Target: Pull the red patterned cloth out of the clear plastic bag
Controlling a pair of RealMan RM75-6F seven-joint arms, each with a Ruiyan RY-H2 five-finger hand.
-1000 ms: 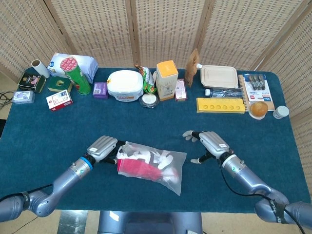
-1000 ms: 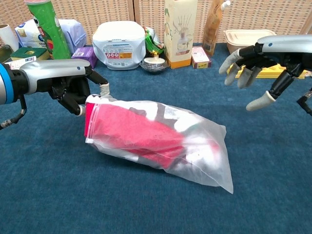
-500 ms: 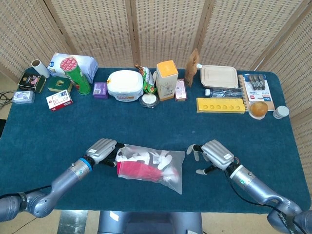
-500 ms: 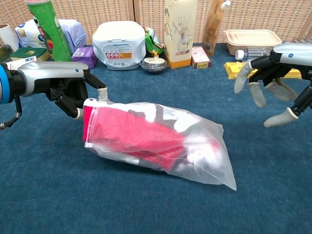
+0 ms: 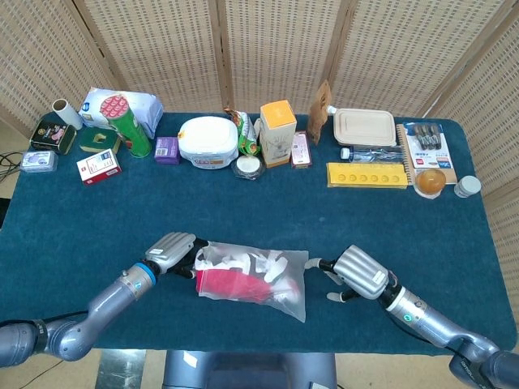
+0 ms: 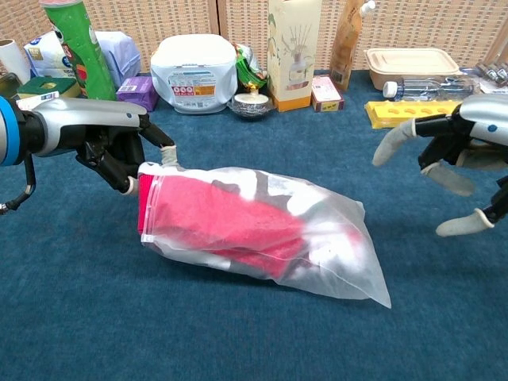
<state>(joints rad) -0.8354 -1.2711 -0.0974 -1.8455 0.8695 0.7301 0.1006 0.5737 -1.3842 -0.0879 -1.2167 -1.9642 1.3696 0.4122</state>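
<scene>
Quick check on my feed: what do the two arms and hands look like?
Both arms are silver-grey metal with dark joint sections and a blue ring at the left wrist only. The left hand and right hand have silver backs, black inner parts and pale grey fingertips. Thin black cables run along both forearms.

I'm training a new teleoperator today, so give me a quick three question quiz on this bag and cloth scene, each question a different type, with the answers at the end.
1. True or false: the red patterned cloth lies fully outside the clear plastic bag.
2. Which hand holds the bag's open end? A) left hand B) right hand C) both
3. Fill in: the right hand's fingers are spread and hold ____.

Key: 1. False, it is inside the bag. 2. A. 3. Nothing; it hovers apart from the bag's closed end.
</scene>
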